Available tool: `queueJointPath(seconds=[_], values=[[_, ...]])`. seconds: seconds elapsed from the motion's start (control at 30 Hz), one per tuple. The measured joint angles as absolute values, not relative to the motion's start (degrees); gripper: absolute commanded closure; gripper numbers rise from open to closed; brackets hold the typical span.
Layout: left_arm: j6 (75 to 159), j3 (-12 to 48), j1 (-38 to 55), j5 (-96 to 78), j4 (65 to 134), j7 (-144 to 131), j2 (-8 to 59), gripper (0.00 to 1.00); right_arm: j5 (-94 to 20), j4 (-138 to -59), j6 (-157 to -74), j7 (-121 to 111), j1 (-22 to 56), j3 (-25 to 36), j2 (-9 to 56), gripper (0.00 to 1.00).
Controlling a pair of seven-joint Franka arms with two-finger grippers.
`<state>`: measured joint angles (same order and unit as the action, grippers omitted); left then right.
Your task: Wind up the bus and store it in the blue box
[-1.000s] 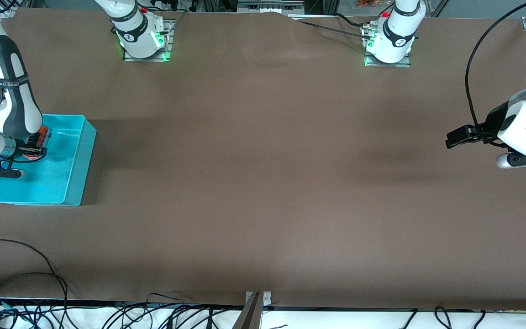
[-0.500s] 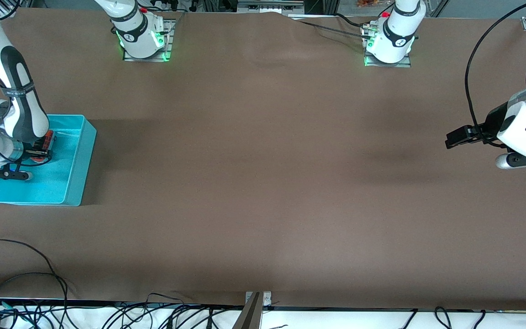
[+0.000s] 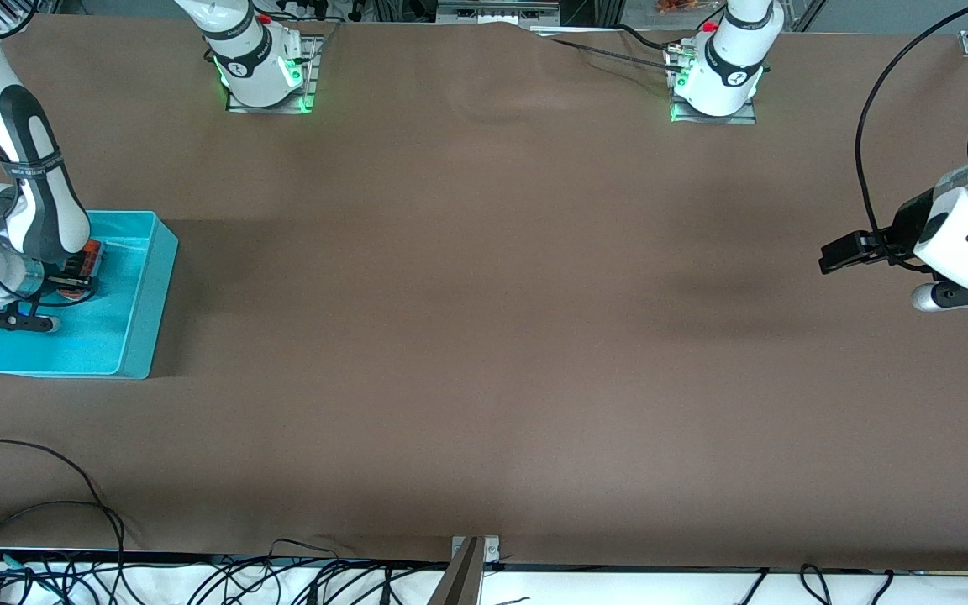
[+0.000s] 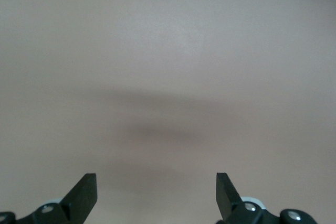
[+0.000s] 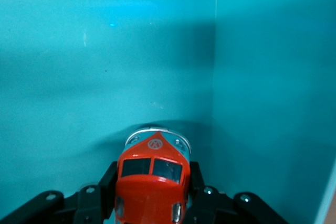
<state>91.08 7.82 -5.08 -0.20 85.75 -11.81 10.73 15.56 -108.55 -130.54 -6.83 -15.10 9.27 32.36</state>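
Storing step: the right gripper (image 5: 152,203) clamps the bus (image 5: 151,182) inside the box (image 3: 135,294), by a wall. Next, release. The left gripper (image 4: 156,195) waits wide over the table (image 3: 484,336).

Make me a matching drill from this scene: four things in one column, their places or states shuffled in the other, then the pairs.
1. bus
2. blue box
3. left gripper
4. right gripper

A. open, over bare table
B. shut on the toy, inside the bin
C. on the table at the right arm's end
D. gripped, lying about level in the bin

Pairs: 1-D, 2-C, 3-A, 4-B
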Motion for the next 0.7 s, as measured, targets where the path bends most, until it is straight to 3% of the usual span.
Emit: queueJointPath(seconds=[0.17,0.7], values=[[91.1,7.8,-5.1,-0.2,85.8,-11.8,10.7,0.00,15.4,-108.6,-130.7,-6.7,-15.2,8.6,32.4,0.00],[91.1,7.8,-5.1,-0.2,85.8,-11.8,10.8,0.00,15.4,-108.1,-128.6,-6.3,-15.3,7.8,29.8,0.00]])
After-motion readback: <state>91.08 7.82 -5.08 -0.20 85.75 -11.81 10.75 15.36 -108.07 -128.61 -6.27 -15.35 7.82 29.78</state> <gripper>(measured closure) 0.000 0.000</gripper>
